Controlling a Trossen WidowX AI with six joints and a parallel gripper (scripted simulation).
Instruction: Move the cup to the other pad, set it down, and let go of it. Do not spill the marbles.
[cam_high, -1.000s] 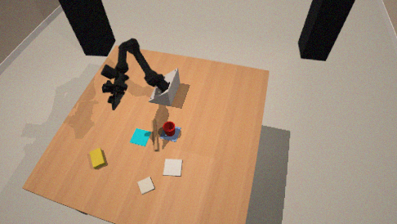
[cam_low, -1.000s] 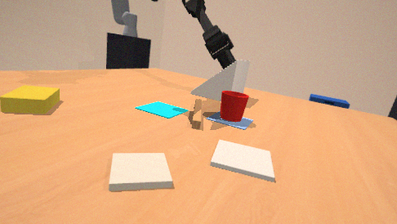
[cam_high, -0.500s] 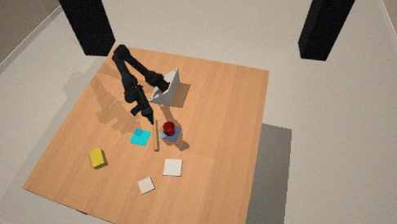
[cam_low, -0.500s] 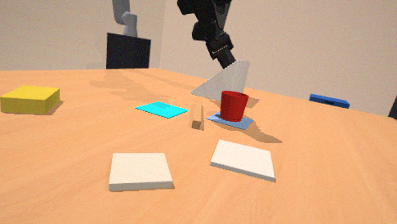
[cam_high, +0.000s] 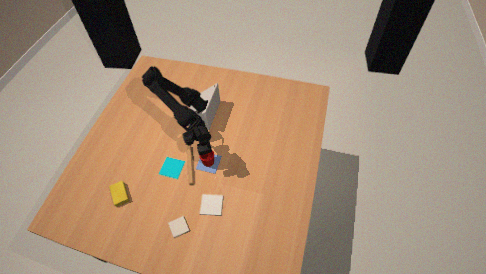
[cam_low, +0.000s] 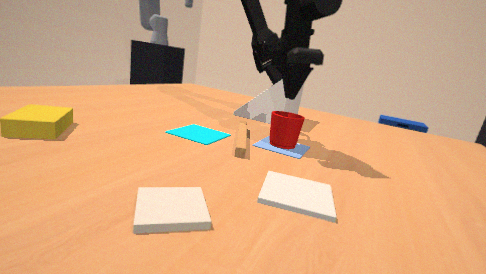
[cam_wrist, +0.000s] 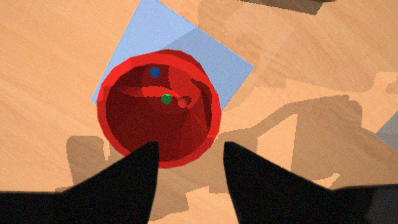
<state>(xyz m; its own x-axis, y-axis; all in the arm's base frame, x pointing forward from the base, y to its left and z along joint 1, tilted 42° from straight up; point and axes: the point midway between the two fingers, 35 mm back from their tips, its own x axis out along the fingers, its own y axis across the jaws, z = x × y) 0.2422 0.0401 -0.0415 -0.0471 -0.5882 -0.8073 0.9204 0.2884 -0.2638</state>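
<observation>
The red cup (cam_high: 208, 160) (cam_low: 286, 131) (cam_wrist: 115, 135) stands upright on the blue pad (cam_high: 204, 168) (cam_low: 299, 153) (cam_wrist: 150, 25). In the wrist view a blue marble (cam_wrist: 155, 72), a green marble (cam_wrist: 166, 99) and a reddish marble (cam_wrist: 183, 102) lie inside it. The cyan pad (cam_high: 172, 168) (cam_low: 198, 134) is bare. My gripper (cam_low: 291, 97) (cam_wrist: 191, 150) is partly open and points down just above the cup. Nothing is between its fingers. In the wrist view the left fingertip overlaps the cup's near rim and the right one is just outside it.
A wooden bar (cam_high: 191, 167) (cam_low: 241, 140) lies between the two pads. A grey wedge (cam_high: 213, 104) (cam_low: 260, 106) stands behind them. Two white tiles (cam_high: 211, 205) (cam_low: 172, 207) lie toward the front, and a yellow block (cam_high: 119, 193) (cam_low: 37, 120) is off to the left.
</observation>
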